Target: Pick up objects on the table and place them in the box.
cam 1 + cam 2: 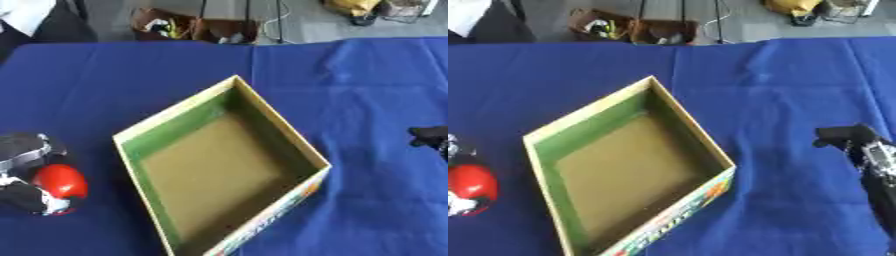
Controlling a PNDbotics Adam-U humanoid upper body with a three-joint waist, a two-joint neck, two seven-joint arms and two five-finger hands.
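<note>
Now my left hand [26, 172], at the left edge of the blue table [367, 90], has its fingers curled round a red round object [61, 181]. Just right of it sits the open box [175, 131]. Right hand [859, 142] far right; fingers' state unclear.

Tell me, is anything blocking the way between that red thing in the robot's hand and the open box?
Nothing visible does. The left hand is curled round the red object just left of the box, with only bare blue tablecloth between them. The box is open on top and looks empty. The right hand sits far off on the right.
</note>
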